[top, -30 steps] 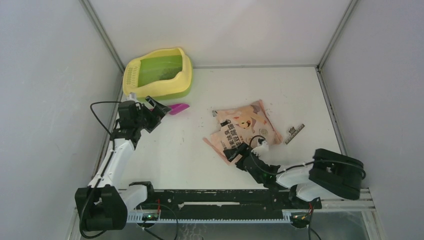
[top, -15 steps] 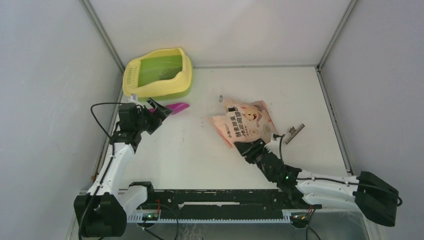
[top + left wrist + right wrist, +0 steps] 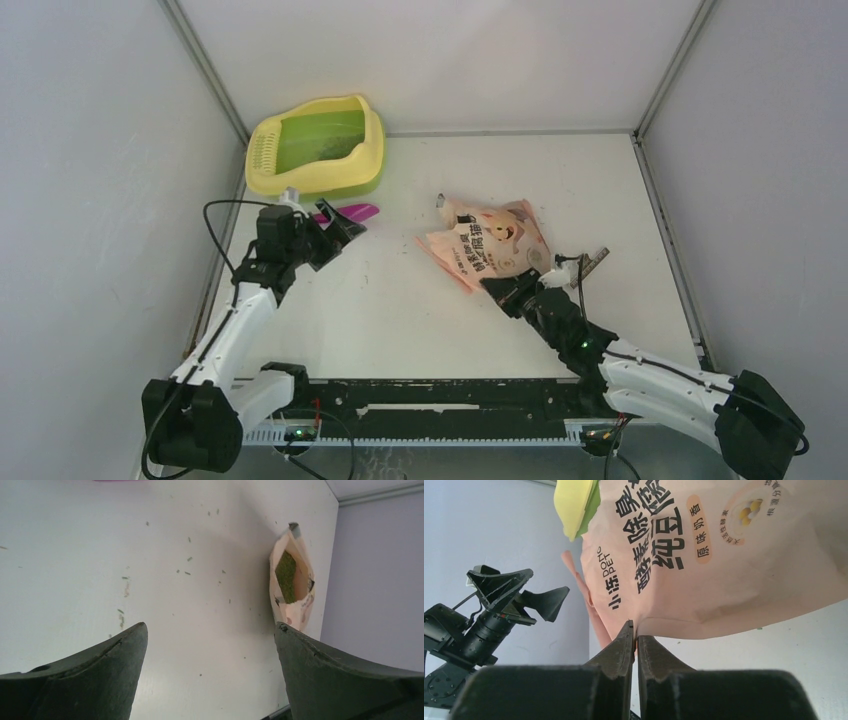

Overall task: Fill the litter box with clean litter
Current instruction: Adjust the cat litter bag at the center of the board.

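The litter box (image 3: 330, 184) is set in the far left corner, close against the left wall, so it can be approached only from the front or the right. Just in front of it, the left gripper (image 3: 336, 223) is held with its fingers spread wide and nothing between them, and a magenta scoop (image 3: 354, 212) lies beside it. Both sit on the line from the bag to the box and could be struck if the bag is carried low.

On the table (image 3: 400, 300), loose specks (image 3: 187, 566) are scattered. The clean litter (image 3: 286, 575) is seen as greenish fill through the open mouth of the bag (image 3: 490, 243), which lies at mid-table, well apart from the box. The bag's near edge is pinched between the almost closed fingers of the right gripper (image 3: 508, 290). The hold is judged thin: the film could slip out under the weight. If that end is raised first, litter could be poured onto the table before the box is reached.

A dark strip (image 3: 590, 261) lies just right of the gripper and could be swept aside. Open room is left across the middle left and the front left of the table.
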Robot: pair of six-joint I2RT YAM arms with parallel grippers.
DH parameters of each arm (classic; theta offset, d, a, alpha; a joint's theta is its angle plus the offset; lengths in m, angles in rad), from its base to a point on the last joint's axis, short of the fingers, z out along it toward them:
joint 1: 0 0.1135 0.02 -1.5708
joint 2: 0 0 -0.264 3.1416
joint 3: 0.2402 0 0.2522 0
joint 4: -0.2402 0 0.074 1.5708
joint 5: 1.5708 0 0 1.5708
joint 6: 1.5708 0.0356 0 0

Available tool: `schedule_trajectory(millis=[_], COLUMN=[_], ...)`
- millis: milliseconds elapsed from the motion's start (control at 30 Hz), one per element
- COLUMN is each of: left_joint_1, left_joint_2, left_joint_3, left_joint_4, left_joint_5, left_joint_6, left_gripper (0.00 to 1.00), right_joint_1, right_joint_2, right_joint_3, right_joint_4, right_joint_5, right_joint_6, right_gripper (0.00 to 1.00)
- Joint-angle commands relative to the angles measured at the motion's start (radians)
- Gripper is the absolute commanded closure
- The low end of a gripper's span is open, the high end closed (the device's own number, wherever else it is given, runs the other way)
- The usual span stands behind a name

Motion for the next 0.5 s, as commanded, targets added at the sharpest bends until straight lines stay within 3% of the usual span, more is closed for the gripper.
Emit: schedule_trajectory(millis=[0, 133, 267, 467], left_joint_1=[-0.091, -0.131, -0.114, -0.102], left_joint_2=[-0.052, -0.081, -0.008, 0.146], left_joint_3=[-0.018, -0.059, -0.001, 0.085], left_joint_4=[0.078, 0.127, 0.108, 0.214], left_joint_5=[-0.025, -0.061, -0.086, -0.014], left_joint_6=[-0.053, -0.082, -0.059, -0.135], left_gripper=[0.0, 0.0, 0.0, 0.0], right_joint_1=[-0.015, -0.029, -0.095, -0.328], right_joint_2=[-0.006, -0.067, -0.209, -0.37], right_joint_3=[0.057, 0.075, 0.106, 0.148], right_joint_4=[0.057, 0.024, -0.113, -0.246], right_joint_5=[-0.07, -0.099, -0.156, -0.38], right_joint_6=[0.012, 0.013, 0.01, 0.027], right_gripper=[0.89, 0.89, 0.89, 0.9])
